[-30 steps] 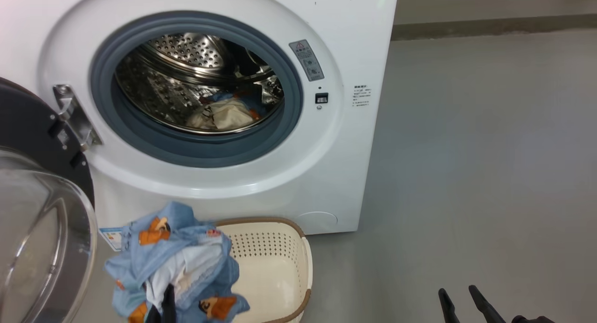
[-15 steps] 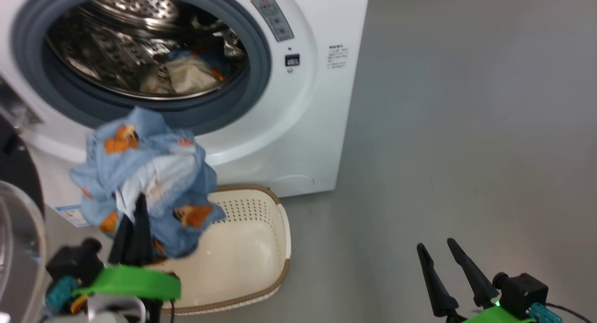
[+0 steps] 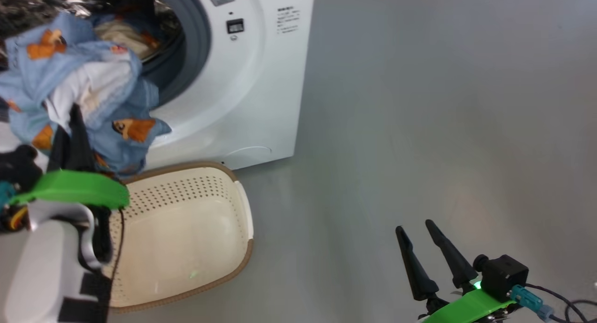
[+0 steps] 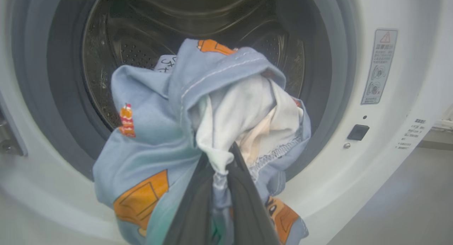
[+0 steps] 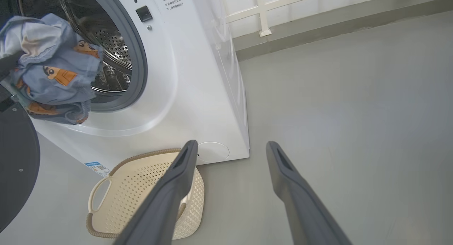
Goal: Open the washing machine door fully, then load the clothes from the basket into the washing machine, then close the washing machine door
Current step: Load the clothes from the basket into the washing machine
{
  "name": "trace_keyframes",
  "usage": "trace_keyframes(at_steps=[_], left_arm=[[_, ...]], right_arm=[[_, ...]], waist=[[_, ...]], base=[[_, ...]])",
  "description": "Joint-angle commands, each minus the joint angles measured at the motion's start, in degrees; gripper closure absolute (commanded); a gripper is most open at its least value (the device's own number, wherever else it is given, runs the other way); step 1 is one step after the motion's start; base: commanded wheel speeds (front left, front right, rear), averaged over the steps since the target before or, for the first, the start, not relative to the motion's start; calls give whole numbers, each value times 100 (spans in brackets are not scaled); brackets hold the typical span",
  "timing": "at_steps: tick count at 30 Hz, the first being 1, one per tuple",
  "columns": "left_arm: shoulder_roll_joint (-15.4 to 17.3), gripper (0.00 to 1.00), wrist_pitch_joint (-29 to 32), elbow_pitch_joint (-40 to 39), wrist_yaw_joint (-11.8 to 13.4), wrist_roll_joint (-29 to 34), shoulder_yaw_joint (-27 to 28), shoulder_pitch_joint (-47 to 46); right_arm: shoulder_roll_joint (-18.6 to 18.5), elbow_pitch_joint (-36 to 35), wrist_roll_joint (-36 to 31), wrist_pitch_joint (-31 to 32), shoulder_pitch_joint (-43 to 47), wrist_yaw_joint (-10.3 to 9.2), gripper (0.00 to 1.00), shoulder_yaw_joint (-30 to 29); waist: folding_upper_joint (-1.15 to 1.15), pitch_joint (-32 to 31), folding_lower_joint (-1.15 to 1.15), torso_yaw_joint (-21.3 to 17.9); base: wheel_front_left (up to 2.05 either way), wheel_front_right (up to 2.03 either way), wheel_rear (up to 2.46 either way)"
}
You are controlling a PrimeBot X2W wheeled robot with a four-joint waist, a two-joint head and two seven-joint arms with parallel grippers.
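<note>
Basket (image 3: 186,194) on grey floor (image 3: 443,103), bare cream bottom showing. Cream garment (image 3: 116,33) lies inside washing machine (image 3: 266,80). Your left end effector (image 4: 222,160) pinches blue cartoon-print garment (image 4: 155,124) before drum mouth. Your right end effector (image 3: 415,227) spread open, holding nothing. Right wrist view adds black door (image 5: 14,160), swung open.

Smooth pale grey floor (image 3: 443,103), faintly glossy, with soft patches of light. Along far edge of floor, darker grey raised kerb strip (image 5: 336,23). Above that edge of floor, white wall panel (image 5: 300,11) crossed by thin white frame bars (image 5: 261,11), one upright post footed on kerb strip.
</note>
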Motion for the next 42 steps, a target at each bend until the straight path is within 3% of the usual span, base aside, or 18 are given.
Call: trace_keyframes(at_steps=[1,20,32,42], left_arm=[[255,100,-36,-38,-45,73,192,-277],[1171,100,-36,2321,-81,417,168,-3052],[1648,100,-36,2855,-7,643,94,-4252],[1818,100,-36,2606,-19,899,-18,-4935]], right_arm=[[-3,-101,31,-28,-148,9,0,154],[85,-193,115,-28,-425,9,0,555],[112,-318,137,-28,-448,9,0,667],[88,-497,108,-28,-376,9,0,601]], waist=[[0,199,0,-211],[0,1314,0,-920],[0,1994,0,-1165],[0,2470,0,-1168]], base=[[0,0,0],[0,0,0],[0,0,0],[0,0,0]])
